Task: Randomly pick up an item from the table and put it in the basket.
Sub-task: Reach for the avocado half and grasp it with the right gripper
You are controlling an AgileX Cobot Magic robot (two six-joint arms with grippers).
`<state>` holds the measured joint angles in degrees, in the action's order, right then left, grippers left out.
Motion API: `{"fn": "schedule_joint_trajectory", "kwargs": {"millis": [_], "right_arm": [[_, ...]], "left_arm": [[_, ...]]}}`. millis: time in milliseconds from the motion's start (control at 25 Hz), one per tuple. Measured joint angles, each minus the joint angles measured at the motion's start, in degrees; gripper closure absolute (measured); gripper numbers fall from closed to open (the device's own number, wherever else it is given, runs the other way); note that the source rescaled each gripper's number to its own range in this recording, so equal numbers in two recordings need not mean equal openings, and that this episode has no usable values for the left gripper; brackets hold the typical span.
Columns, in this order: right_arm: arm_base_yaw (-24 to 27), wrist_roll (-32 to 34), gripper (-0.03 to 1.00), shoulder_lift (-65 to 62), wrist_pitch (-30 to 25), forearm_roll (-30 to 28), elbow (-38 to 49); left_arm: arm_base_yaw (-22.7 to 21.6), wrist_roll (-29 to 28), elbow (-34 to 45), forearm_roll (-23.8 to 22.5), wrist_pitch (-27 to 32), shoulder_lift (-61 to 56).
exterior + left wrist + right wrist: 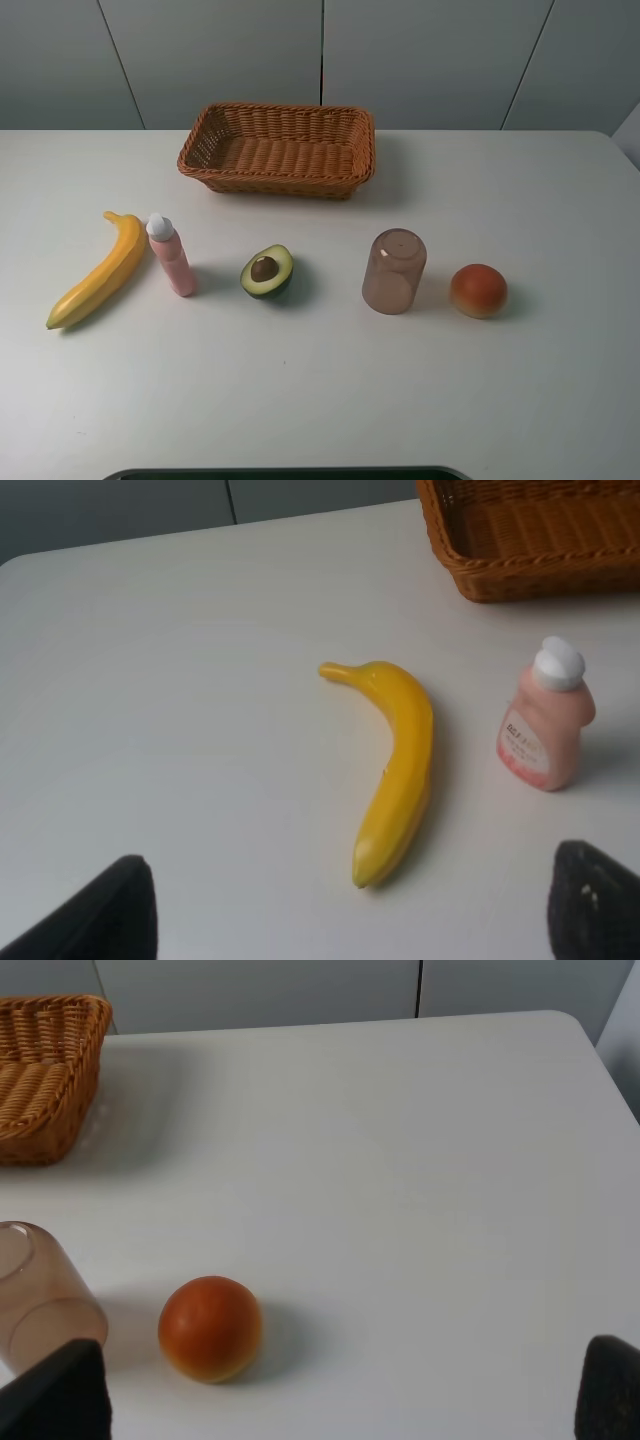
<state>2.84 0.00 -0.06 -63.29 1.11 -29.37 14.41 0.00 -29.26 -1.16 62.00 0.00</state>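
Two hands hang spread wide and hold nothing: your left hand [350, 920] faces the banana [395, 765], and your right hand [340, 1390] is near the orange-red fruit [210, 1327]. Farther out, the avocado half [267, 271] lies pit-up on the white surface [320, 400] between a pink bottle [172, 256] and an upside-down cup [394, 271], well apart from the wicker basket [270, 186]. Judging by the empty basket, nothing is done yet; reach, grasp, carry and release all remain for you.
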Motion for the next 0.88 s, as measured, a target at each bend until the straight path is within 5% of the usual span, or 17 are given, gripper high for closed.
{"fn": "schedule_joint_trajectory", "kwargs": {"millis": [680, 880], "right_arm": [[0.00, 0.00, -0.03, 0.00, 0.00, 0.00, -0.25], [0.00, 0.00, -0.03, 4.62, 0.00, 0.00, -6.08]], "left_arm": [[0.00, 0.00, 0.00, 0.00, 0.00, 0.00], [0.00, 0.00, 0.00, 0.00, 0.00, 0.00]]}}
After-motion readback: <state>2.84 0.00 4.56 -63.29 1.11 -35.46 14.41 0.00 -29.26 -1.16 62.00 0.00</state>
